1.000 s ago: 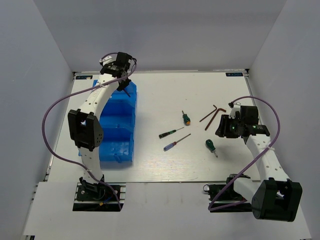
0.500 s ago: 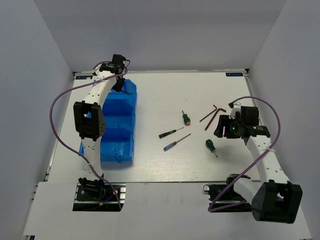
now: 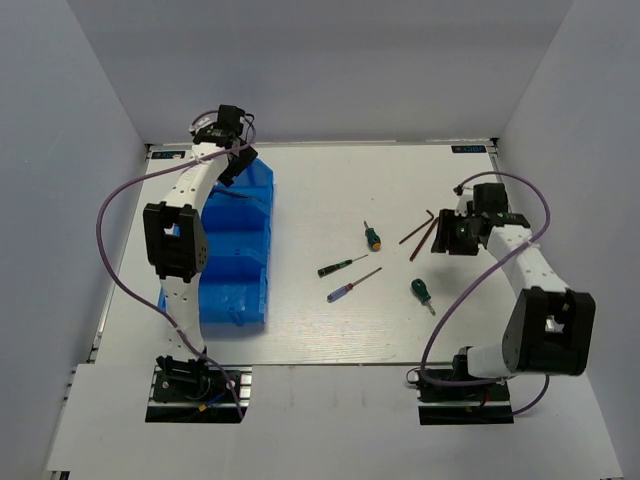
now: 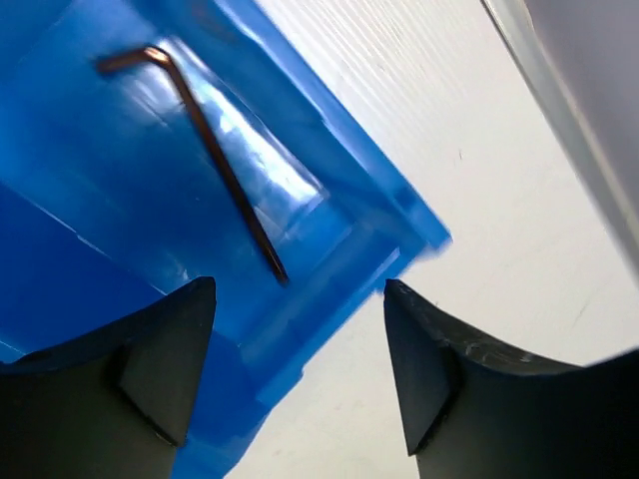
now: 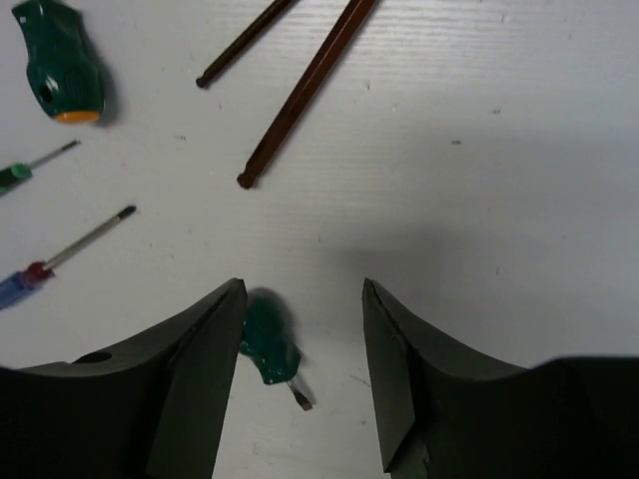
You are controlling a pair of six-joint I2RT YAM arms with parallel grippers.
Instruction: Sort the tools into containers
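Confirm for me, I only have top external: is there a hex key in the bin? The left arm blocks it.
Observer: Yes. The left wrist view shows one hex key lying flat on the floor of the bin.
Operator: Left hand empty?
Observer: Yes, the left gripper is open and holds nothing.
Operator: And the right?
Observer: The right gripper is open too, with the stubby screwdriver partly under one side and two loose keys ahead.
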